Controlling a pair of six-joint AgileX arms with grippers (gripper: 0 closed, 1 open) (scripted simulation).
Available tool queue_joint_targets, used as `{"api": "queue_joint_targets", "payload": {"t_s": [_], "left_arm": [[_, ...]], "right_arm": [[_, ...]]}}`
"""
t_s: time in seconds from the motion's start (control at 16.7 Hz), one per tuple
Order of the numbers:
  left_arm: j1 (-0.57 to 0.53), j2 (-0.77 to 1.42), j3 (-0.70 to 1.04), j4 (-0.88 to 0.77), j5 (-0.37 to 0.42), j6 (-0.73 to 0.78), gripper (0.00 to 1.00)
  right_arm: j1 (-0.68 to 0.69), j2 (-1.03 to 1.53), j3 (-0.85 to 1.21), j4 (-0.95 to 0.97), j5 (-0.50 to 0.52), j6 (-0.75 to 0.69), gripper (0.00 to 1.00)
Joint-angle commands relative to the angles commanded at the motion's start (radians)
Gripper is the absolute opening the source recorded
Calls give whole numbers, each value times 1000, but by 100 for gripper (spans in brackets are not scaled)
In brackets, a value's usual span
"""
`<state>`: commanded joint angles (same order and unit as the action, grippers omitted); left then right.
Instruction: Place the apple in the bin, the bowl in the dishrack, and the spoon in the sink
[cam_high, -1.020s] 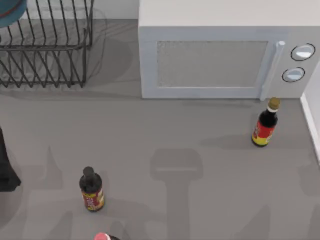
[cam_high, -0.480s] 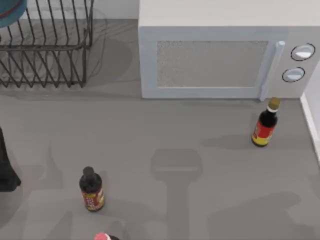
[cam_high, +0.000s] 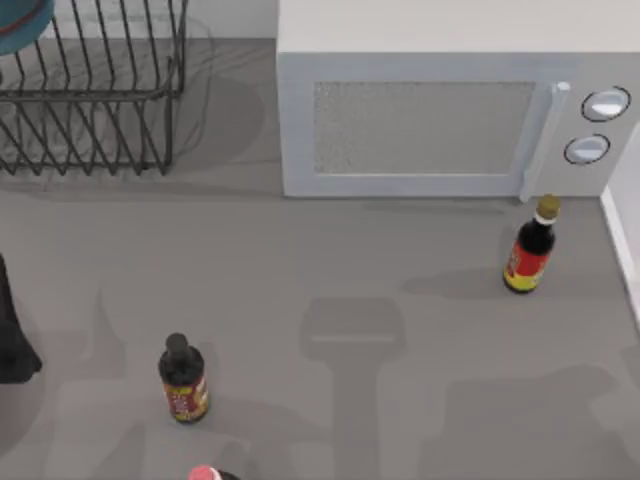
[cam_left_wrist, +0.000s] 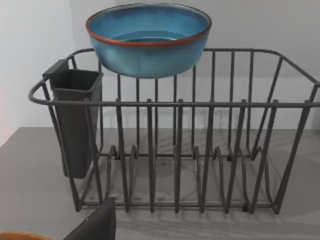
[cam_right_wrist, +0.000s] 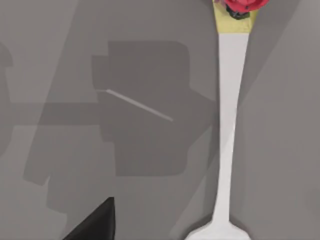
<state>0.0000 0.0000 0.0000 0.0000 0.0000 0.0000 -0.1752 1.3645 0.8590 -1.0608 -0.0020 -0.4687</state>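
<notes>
Bowl (cam_left_wrist: 148, 42) sits atop dishrack (cam_left_wrist: 175, 150), 10 o'clock corner of surface (cam_high: 330, 260); that step looks done. Since a second ago, arm shadow (cam_high: 540, 420) spread at 5 o'clock: right tool (cam_right_wrist: 95, 222) over spoon (cam_right_wrist: 227, 125), likely next pick; opening cannot tell. Left arm (cam_high: 12, 340) parked, 9 o'clock.

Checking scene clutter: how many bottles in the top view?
3. A dark-capped bottle stands lower left; a gold-capped bottle stands at right, in front of the microwave; a pink-capped bottle is cut off at the bottom edge. More may lie out of frame.
</notes>
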Motion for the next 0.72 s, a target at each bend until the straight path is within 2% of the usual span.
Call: {"api": "queue_joint_targets", "payload": {"t_s": [0.3, 0.72], "left_arm": [[0, 0, 0, 0, 0, 0, 100], [0, 0, 0, 0, 0, 0, 100]], "right_arm": [[4, 17, -27, 40, 0, 3, 100], [5, 179, -206, 394, 0, 8, 100]]}}
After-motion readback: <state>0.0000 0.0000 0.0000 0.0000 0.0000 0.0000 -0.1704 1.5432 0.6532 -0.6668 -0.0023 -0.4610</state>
